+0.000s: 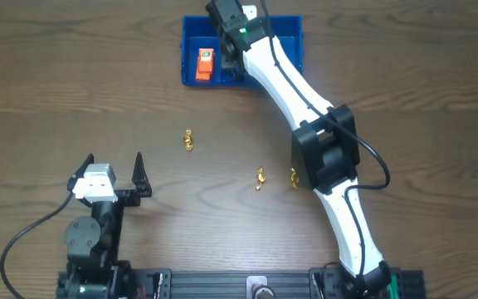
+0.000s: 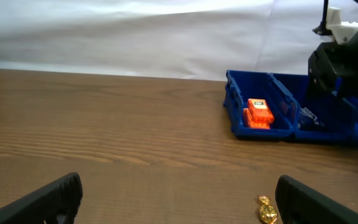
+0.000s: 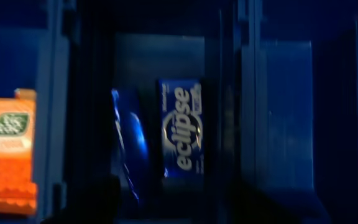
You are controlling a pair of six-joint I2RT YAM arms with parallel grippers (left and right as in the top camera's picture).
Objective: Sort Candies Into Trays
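Orange candy box [image 1: 205,65] lies in the leftmost compartment of the blue tray [image 1: 187,46]. A dark blue pack [image 3: 182,134] lies in the next compartment over. Three gold-wrapped candies [image 1: 189,141] [image 1: 260,178] [image 1: 294,177] sit loose on the wooden surface [image 1: 405,100], well apart from the tray; two of them are close by the right arm's elbow. Right hand [image 1: 232,66] hangs over the dark blue pack's compartment; about half spread and opening. Left hand [image 1: 114,159] is spread wide, holding nothing, near its own base.
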